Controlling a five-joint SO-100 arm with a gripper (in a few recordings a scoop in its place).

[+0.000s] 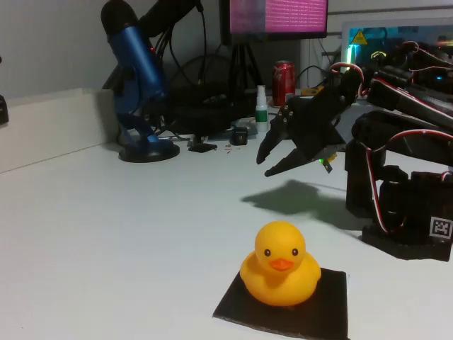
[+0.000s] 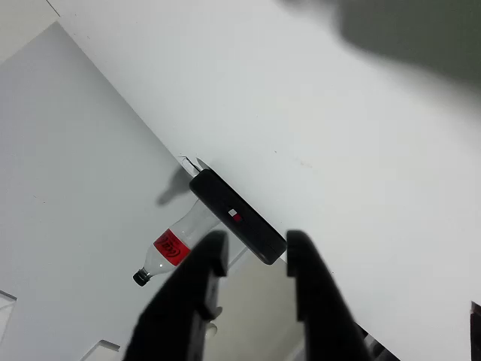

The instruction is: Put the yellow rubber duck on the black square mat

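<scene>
The yellow rubber duck [image 1: 280, 265] stands upright on the black square mat [image 1: 325, 304] at the front of the white table in the fixed view, facing the camera. My black gripper [image 1: 265, 164] hangs in the air well behind and above the duck, apart from it, casting a shadow on the table. Its jaws stand open with nothing between them. In the wrist view the gripper [image 2: 255, 247] points down at bare table and the table's edge, with both dark fingers [image 2: 207, 259] spread.
A blue microphone on a stand [image 1: 138, 78], a red can [image 1: 284, 81], a small white bottle [image 1: 262, 108] and cables line the back. The arm's base [image 1: 403, 212] is at right. In the wrist view, a black flat device [image 2: 237, 216] lies at the table edge and a plastic bottle [image 2: 174, 247] below.
</scene>
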